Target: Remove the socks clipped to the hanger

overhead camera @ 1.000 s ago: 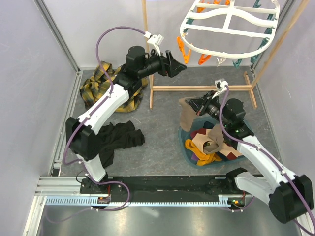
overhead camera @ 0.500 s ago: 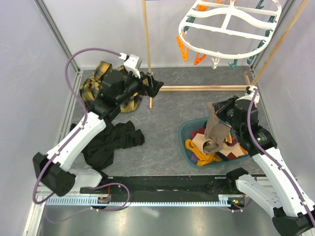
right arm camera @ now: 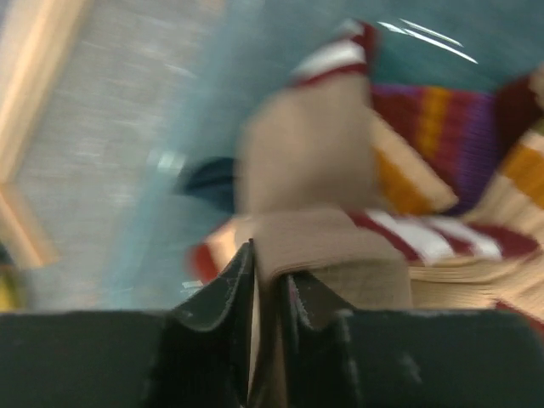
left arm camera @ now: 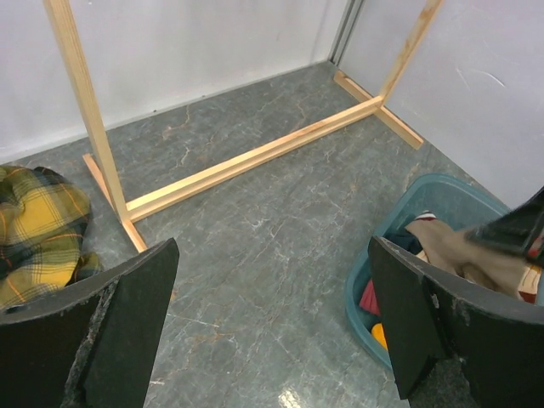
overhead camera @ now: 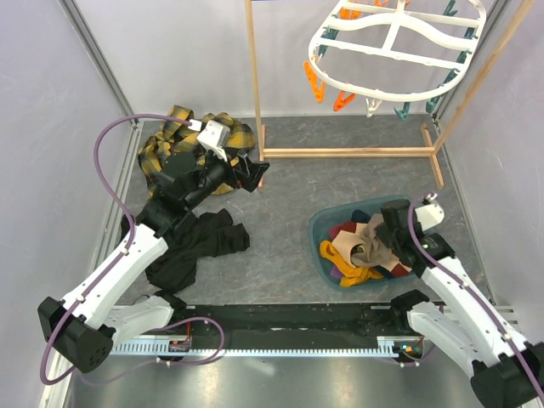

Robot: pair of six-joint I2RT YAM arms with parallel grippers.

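Note:
The white oval hanger [overhead camera: 399, 53] with orange and teal clips hangs at the top right; no socks show on it. My right gripper [overhead camera: 387, 234] is shut on a beige sock [right arm camera: 327, 242] and holds it low over the teal basket [overhead camera: 321, 231], which holds several socks, maroon striped [right arm camera: 446, 115], mustard [overhead camera: 336, 252] and beige. My left gripper [overhead camera: 255, 174] is open and empty above the grey floor, left of the basket [left arm camera: 361, 285]. Its black fingers [left arm camera: 127, 314] frame bare floor.
A wooden frame stand [overhead camera: 344, 153] crosses the floor under the hanger, also in the left wrist view [left arm camera: 246, 161]. A yellow plaid shirt [overhead camera: 166, 144] lies at the back left. A black garment [overhead camera: 195, 246] lies at the front left. Grey walls enclose the cell.
My right gripper has come down from beside the stand into the basket with the beige sock. My left arm has drawn back and down from the hanger toward the left.

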